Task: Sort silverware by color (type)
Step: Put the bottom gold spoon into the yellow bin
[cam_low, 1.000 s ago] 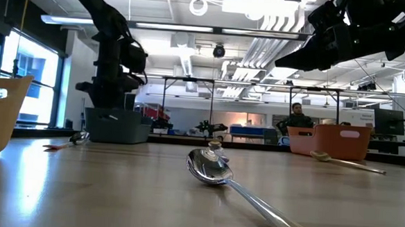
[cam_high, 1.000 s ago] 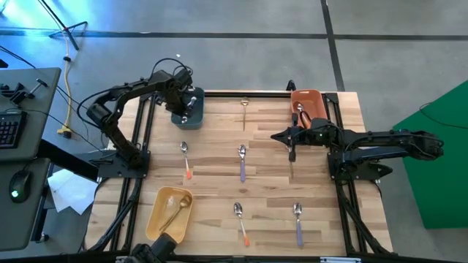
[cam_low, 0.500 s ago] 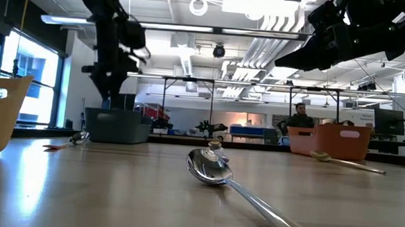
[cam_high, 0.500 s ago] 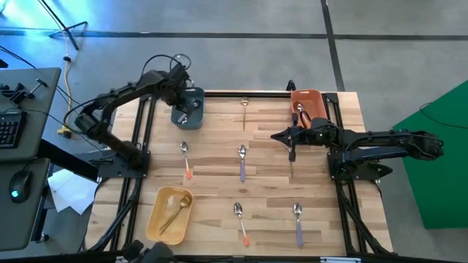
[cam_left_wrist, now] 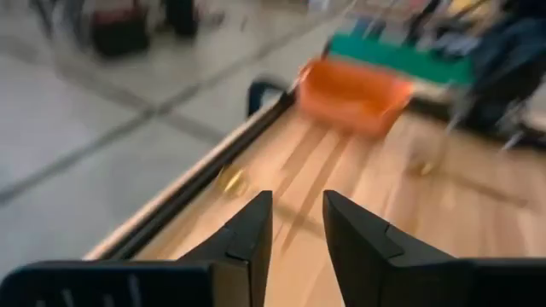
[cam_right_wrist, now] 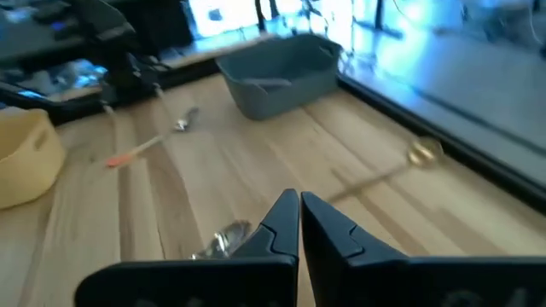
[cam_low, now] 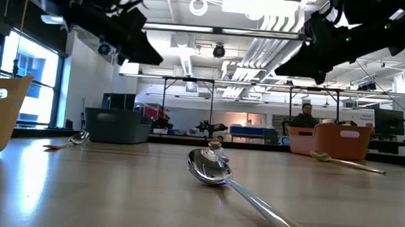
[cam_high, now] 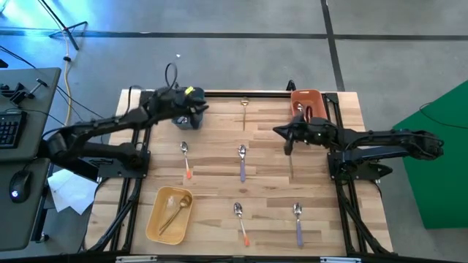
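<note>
Several spoons lie flat on the wooden table: a gold one (cam_high: 245, 109) by the far edge, an orange-handled one (cam_high: 186, 158), a purple-handled one (cam_high: 242, 162), and another orange (cam_high: 241, 219) and purple (cam_high: 297, 218) one nearer. Another gold piece (cam_high: 174, 210) lies in the yellow bin. My left gripper (cam_high: 205, 108) is open and empty. It hangs above the grey bin (cam_high: 181, 120), pointing level toward the table's right. My right gripper (cam_right_wrist: 299, 209) is shut and empty, in the air right of the purple-handled spoon's bowl (cam_right_wrist: 226, 234).
The orange bin (cam_high: 307, 102) stands at the far right corner with something in it. The yellow bin (cam_high: 157, 219) is at the near left. A thin gold piece (cam_low: 346, 162) lies on the table near the orange bin. A person sits in the room behind.
My left gripper has risen from pointing down into the grey bin and tipped level, pointing toward the table's right, while its arm has folded back. My right gripper has shifted a little toward the far edge. No spoon on the table has moved.
</note>
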Robot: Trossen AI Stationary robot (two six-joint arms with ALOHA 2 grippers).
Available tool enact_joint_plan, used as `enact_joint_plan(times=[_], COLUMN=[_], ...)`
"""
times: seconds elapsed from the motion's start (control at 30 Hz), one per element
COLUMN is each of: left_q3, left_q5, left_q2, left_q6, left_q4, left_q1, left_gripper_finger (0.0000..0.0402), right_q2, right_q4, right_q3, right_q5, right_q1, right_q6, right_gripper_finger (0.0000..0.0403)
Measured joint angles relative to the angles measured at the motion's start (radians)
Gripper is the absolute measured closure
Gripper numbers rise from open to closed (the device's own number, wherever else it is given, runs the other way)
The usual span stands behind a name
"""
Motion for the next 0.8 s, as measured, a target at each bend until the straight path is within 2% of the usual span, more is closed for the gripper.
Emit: enact_joint_plan(times=[0.17, 0.33, 0.43, 0.57, 0.8], left_q3=[-0.175, -0.288, -0.328, -0.351, -0.35], left_q5=[0.043, 0.044, 0.044, 0.044, 0.044], left_q2=[0.005, 0.023, 0.023, 0.023, 0.024], left_q6=[0.006, -0.017, -0.028, -0.027, 0.0], left_q4=[0.391, 0.608, 0.677, 0.706, 0.706], left_q1=[-0.042, -0.056, -0.056, -0.056, -0.055], left_gripper_finger=[0.0324, 0.0333, 0.0338, 0.0343, 0.0349], right_q2=[0.002, 0.006, 0.028, 0.081, 0.225], right_q4=[-0.281, -0.569, -0.688, -0.752, -0.881], right_q3=[0.126, 0.218, 0.231, 0.222, 0.22], right_q5=[0.108, 0.179, 0.191, 0.199, 0.199], right_q1=[0.05, 0.111, 0.15, 0.206, 0.256], right_q6=[0.109, 0.322, 0.454, 0.624, 0.883], right_gripper_finger=[0.0383, 0.0345, 0.0319, 0.0293, 0.027])
